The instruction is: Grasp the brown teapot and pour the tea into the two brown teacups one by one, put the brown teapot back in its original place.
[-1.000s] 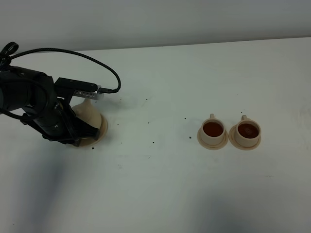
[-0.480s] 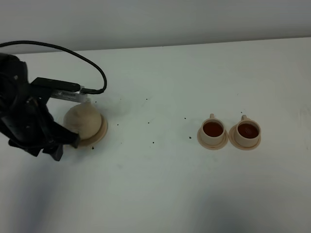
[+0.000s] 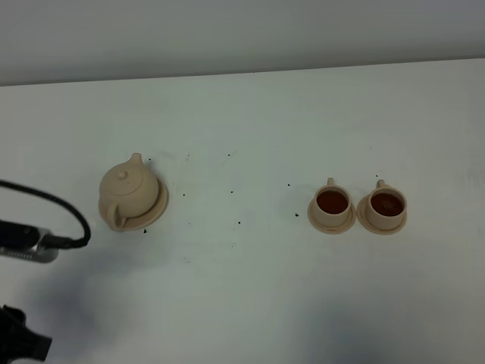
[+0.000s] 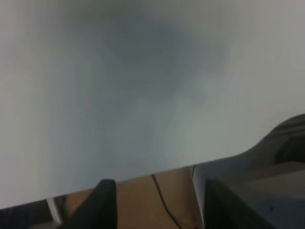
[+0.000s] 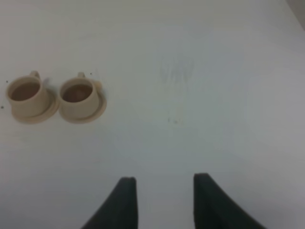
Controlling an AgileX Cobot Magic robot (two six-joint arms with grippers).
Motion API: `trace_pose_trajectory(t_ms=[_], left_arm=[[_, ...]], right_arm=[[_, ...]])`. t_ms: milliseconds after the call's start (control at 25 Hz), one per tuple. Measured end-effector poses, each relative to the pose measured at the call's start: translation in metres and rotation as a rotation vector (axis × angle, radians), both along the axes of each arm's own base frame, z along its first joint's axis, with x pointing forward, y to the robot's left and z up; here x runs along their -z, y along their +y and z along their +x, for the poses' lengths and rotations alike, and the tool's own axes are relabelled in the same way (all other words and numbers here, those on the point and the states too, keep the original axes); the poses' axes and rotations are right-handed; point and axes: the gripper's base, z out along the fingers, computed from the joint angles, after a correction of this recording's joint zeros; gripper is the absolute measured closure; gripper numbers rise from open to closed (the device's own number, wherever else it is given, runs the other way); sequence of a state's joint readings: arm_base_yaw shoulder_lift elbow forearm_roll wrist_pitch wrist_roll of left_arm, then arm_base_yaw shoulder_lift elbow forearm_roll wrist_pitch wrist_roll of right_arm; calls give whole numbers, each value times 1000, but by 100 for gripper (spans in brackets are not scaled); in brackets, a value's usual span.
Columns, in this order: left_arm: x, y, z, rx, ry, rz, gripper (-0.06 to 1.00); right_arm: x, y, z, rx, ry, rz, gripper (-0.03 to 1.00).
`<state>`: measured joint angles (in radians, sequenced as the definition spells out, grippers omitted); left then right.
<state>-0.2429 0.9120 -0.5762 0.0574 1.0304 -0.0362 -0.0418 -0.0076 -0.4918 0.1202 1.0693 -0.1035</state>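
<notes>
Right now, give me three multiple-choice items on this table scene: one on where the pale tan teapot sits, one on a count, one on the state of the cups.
1. Where does the round pale tan ceramic teapot stand?
A. On the flat round tan dish
B. Between the two cups
C. In a gripper

2. How many small pale tan teacups on saucers are on the white table?
A. One
B. Two
C. Three

3. What state are the cups in?
A. Empty
B. Tipped over
C. Upright, holding dark brown tea

Answers:
1. A, the teapot rests on the dish at the left of the high view, with no gripper on it.
2. B, the left teacup and the right teacup stand side by side.
3. C, both show dark liquid inside.
</notes>
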Motion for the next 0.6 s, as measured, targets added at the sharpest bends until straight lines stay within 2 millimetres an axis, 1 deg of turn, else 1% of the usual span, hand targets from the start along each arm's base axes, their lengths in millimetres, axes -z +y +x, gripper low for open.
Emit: trace_pose_trajectory(t_ms=[160, 480, 600], left_arm=[[2, 6, -25, 5, -73, -23, 49], [-14, 11, -47, 14, -252, -67, 49], [-21, 15, -62, 14, -363, -94, 49]], right_arm=[[0, 0, 0, 0, 0, 0, 65], [0, 0, 0, 0, 0, 0, 65], [0, 0, 0, 0, 0, 0, 65]])
